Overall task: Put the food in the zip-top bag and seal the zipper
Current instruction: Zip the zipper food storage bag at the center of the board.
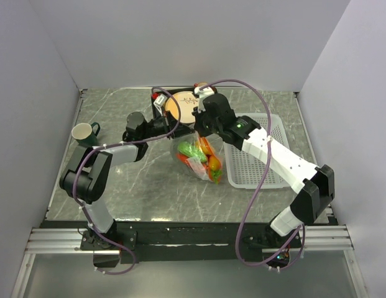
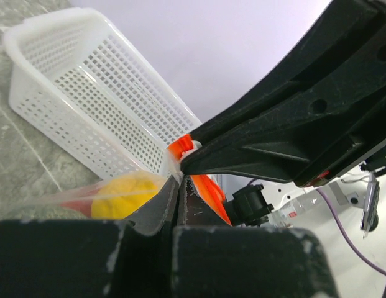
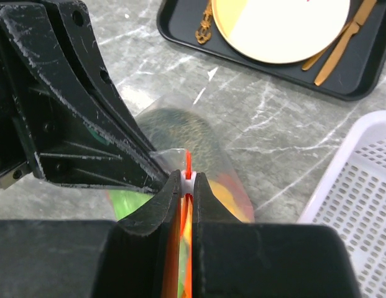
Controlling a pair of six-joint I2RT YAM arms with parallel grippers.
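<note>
Both left pincer [image 2: 178, 181] & right pincer [image 3: 188, 178] clamp zipper [image 3: 188, 162]; food [image 1: 199, 155] in zip-top bag [image 1: 211, 176].

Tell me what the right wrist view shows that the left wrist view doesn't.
Right wrist only: the black tray with a plate and gold cutlery, plus the green melon inside the bag. Both: a yellow fruit in the bag, the orange zipper strip pinched by the left tool and the right tool, and the white basket.
</note>
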